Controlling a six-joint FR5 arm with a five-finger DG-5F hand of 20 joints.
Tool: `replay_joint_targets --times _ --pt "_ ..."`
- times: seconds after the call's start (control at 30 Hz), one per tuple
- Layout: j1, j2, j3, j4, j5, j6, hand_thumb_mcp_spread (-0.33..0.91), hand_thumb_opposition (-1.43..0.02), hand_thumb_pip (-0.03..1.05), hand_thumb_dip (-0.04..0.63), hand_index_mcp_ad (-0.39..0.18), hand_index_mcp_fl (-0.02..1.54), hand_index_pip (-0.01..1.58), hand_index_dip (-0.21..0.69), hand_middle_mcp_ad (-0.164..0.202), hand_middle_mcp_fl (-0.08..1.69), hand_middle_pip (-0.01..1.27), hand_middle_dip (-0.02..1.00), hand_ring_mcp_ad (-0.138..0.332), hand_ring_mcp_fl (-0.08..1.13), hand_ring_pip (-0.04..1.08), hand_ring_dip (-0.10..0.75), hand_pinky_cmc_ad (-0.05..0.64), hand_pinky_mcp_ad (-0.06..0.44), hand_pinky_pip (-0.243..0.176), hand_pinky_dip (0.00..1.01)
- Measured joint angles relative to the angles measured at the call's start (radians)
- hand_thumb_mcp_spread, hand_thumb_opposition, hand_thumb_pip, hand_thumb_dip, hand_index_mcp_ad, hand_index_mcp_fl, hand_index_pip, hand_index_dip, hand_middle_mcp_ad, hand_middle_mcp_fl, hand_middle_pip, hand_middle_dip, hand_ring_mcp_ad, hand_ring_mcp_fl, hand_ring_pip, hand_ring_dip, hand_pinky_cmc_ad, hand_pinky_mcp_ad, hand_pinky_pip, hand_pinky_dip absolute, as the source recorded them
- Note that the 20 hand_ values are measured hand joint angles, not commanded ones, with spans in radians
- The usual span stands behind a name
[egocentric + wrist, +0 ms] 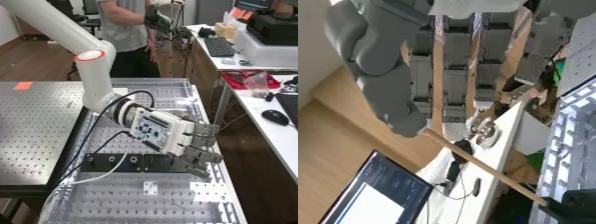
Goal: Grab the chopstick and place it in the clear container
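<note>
**Open hand (174, 136) by a stick (484, 167)**

We see straight fingers (205, 129). One end of the stick is near the thumb (391, 100); the other meets a black thing (576, 202). Farther off, we see a screen (388, 192).

A black computer mouse (275, 117) lies beside a keyboard (290, 105) on the white worktop (251, 106); an orange patch (23, 86) marks the perforated metal plate (40, 130).

We got bright, pretty even room light in the high view, with soft sheen on the perforated metal desk (40, 135) and darker floor (256, 192). In the wrist view we caught a glaring white patch on the screen (372, 204).
</note>
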Motion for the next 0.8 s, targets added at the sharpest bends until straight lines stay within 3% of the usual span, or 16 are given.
replay_joint_targets --times 0.33,0.8 --pt "0.007 0.007 -0.004 0.012 0.011 -0.074 0.54 -0.81 0.71 0.264 -0.126 0.44 1.11 -0.037 0.005 0.64 0.61 0.63 0.054 0.46 0.10 0.497 0.342 0.288 0.035 0.34" --pt "0.016 0.011 -0.011 0.022 0.019 -0.123 0.54 -0.80 0.70 0.260 -0.126 0.49 1.11 -0.037 0.005 0.68 0.62 0.63 0.052 0.48 0.10 0.497 0.342 0.279 0.035 0.35"
